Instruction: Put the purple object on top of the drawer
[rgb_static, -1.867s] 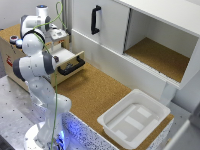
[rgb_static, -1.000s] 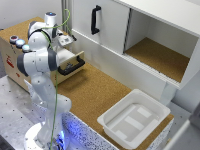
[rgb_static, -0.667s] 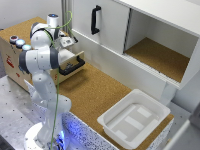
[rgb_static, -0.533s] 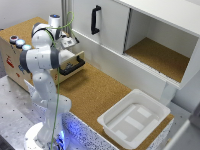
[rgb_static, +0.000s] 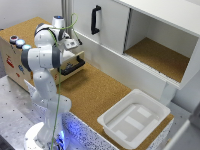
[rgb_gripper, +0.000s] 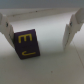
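Observation:
The purple object (rgb_gripper: 26, 44), a small block with yellow letters, stands on the pale floor of the open drawer (rgb_static: 70, 67) in the wrist view. My gripper (rgb_gripper: 39, 48) is open around it. One of the white fingers (rgb_gripper: 7, 31) touches the block's side, and the other one is well apart from it. In the exterior view my gripper (rgb_static: 69, 44) reaches down into the drawer, which is pulled out of the small wooden cabinet (rgb_static: 15, 62) with its cork-brown top (rgb_static: 30, 26). There the arm hides the block.
A black bar handle (rgb_static: 75, 64) runs along the drawer front. Coloured round things (rgb_static: 17, 41) sit on the cabinet's near corner. Behind stands a white cupboard with a black vertical handle (rgb_static: 94, 20) and an open compartment (rgb_static: 160, 57). A white tub (rgb_static: 132, 117) rests on the cork table.
The arm has swung from above the cabinet toward the open drawer, and the gripper has come down into it.

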